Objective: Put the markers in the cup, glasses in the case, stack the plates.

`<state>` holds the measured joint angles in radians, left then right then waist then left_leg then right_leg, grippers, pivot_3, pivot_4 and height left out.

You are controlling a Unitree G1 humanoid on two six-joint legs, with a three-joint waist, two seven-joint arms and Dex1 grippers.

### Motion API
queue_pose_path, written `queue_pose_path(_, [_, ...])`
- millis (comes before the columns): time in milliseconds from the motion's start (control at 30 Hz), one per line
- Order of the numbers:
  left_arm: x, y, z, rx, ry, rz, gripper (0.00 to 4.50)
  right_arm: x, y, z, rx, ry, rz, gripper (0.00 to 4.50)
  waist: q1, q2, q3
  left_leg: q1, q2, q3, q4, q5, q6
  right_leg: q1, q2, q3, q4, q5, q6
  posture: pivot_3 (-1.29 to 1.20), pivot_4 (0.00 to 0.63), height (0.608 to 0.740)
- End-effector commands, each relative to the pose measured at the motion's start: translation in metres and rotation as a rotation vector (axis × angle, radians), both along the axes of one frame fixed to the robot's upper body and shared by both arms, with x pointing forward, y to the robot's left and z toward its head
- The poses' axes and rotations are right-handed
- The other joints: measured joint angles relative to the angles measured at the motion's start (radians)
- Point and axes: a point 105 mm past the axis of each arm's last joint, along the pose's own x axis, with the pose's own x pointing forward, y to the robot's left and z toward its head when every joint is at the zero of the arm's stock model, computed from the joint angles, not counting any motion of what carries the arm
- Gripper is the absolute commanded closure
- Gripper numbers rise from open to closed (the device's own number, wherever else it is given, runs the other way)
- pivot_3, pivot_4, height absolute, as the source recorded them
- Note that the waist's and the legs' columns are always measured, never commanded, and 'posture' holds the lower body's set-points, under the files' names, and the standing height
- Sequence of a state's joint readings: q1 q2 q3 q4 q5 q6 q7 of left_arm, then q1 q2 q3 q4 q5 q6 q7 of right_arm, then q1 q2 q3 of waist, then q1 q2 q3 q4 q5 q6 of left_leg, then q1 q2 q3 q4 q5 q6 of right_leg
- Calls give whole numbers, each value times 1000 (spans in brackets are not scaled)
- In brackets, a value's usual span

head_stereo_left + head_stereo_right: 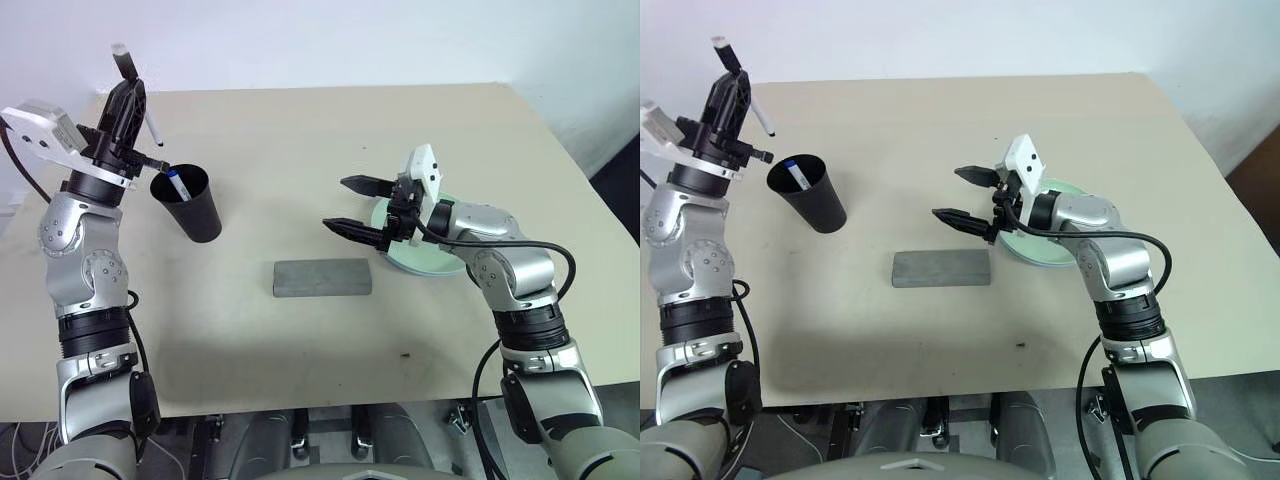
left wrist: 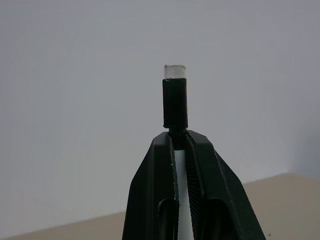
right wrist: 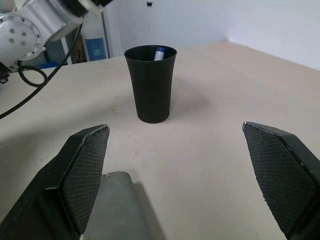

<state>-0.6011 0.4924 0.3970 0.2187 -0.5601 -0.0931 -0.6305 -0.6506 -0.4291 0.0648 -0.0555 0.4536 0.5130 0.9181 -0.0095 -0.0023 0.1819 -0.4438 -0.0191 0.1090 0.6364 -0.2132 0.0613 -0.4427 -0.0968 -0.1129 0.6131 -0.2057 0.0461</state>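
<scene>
While the left gripper (image 1: 124,88) is clamping the black-capped marker (image 1: 136,92) above the cup (image 1: 188,203), the blue-capped marker (image 1: 176,185) is sitting inside. Right gripper (image 1: 352,207) is hovering wide apart over the desk (image 1: 300,130), beside what are probably stacked plates (image 1: 1045,250); the closed case (image 1: 322,277) is lying near.

Cup (image 3: 150,84): black plastic, matt, smooth-walled. Table (image 1: 300,140): beige top, smooth and dull, lightly speckled; case (image 1: 322,278): grey, matt, faintly grainy lid. Right gripper (image 1: 358,208): black finger pads with fine cross-hatched texture; arm shells of brushed silver metal and glossy white plastic.
</scene>
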Motion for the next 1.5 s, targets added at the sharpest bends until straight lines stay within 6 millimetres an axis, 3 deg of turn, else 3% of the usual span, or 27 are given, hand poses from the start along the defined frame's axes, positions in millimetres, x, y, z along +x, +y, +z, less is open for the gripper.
queue_pose_path(33, [-2, 11, 0, 18, -18, 26, 4479, -6, 2, 14, 15, -68, 13, 0, 0, 0, 0, 0, 0, 0, 0, 0, 0, 0, 0, 0, 0, 0, 0, 0, 150, 740])
queue_pose_path(467, [14, 19, -39, 97, 108, 106, 4479, -5, 2, 12, 9, -72, 5, 0, -1, 0, 0, 0, 0, 0, 0, 0, 0, 0, 0, 0, 0, 0, 0, 0, 150, 740])
queue_pose_path(867, [16, 17, -47, 48, 148, 66, 4479, -4, 0, 13, 8, -80, -2, 0, -1, 0, 0, 0, 0, -1, 0, 0, 0, 0, -1, 0, 0, 0, 0, 0, 150, 740])
queue_pose_path(900, [16, 16, -48, 48, 151, 62, 3792, -4, 0, 13, 8, -81, -3, 0, -1, 0, 0, 0, 0, -1, 0, 0, 0, 0, -1, 0, 0, 0, 0, 0, 150, 740])
queue_pose_path(1267, [14, 17, -47, 31, 168, 57, 104, -4, 1, 12, 8, -79, -1, 0, -1, 0, 0, 0, 0, -1, 0, 0, 0, 0, -1, 0, 0, 0, 0, 0, 150, 740])
queue_pose_path(1500, [11, 13, -46, 26, 165, 29, 48, -4, 2, 12, 9, -82, 5, 0, -2, 0, 0, 0, 0, -1, 0, 0, 0, 0, -1, 0, 0, 0, 0, 0, 150, 740])
